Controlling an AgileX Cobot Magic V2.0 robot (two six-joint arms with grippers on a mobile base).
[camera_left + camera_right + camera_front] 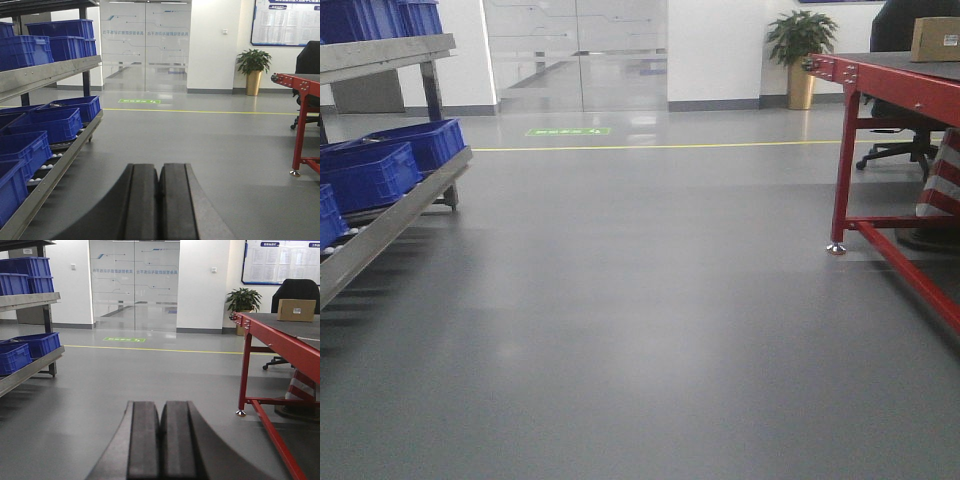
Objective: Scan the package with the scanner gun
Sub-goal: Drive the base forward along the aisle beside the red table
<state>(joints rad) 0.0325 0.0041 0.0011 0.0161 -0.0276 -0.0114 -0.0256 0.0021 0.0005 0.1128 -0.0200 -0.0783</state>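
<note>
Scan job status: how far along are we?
Done: nothing visible yet. In hand: nothing; the left gripper and right gripper are both shut with nothing between the fingers. The package sits untouched on the red table, well ahead and to the right. No scanner gun shows in any view. Left: reach the table, find and grasp the scanner gun, then scan the package.
</note>
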